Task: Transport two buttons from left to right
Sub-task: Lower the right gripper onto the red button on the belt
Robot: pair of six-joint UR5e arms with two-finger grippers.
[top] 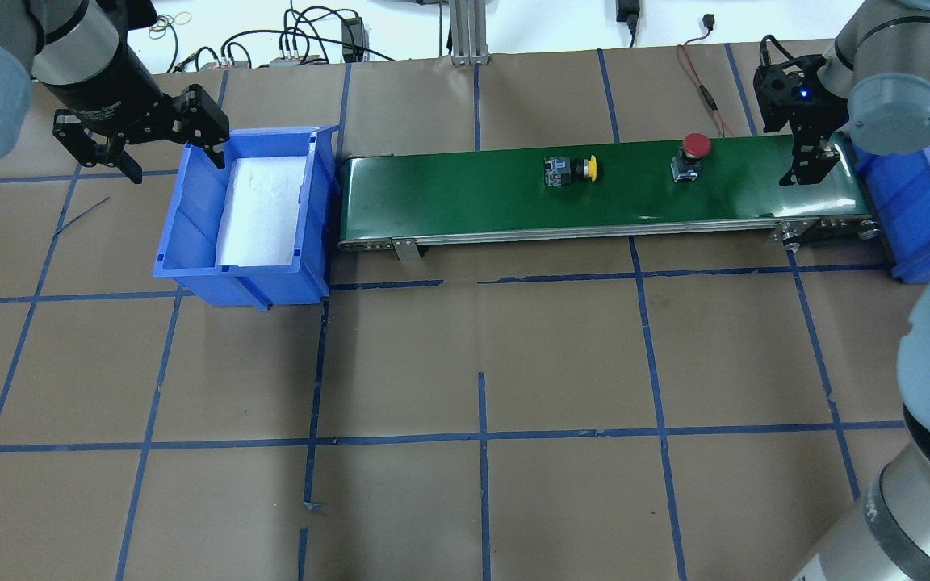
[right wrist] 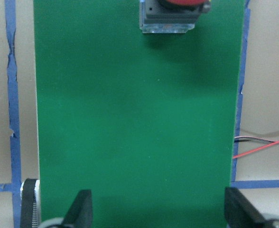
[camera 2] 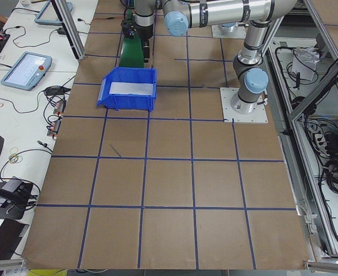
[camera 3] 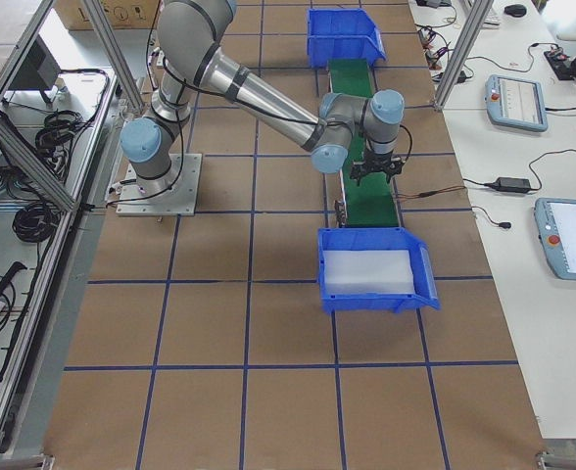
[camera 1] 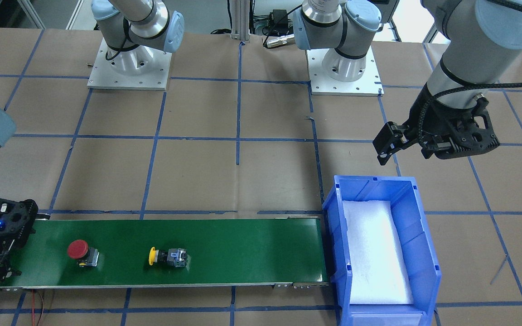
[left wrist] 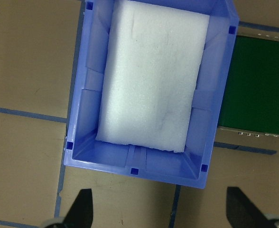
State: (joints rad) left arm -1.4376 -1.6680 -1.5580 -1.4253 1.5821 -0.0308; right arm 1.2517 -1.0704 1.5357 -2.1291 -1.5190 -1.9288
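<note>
red button [top: 691, 155], yellow button [top: 570, 169] on belt [top: 449, 198], right wrist sees red only, both jaws spread, empty

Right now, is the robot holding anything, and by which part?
Nothing. The left gripper and right gripper are both open and empty; the red button and yellow button sit on the green belt.

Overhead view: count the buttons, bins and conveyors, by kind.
Push buttons: 2, red mushroom-capped push button and yellow-capped push button
Blue plastic bins: 2, at the belt's left end and right end
Green conveyor belt: 1
Total: 5
</note>
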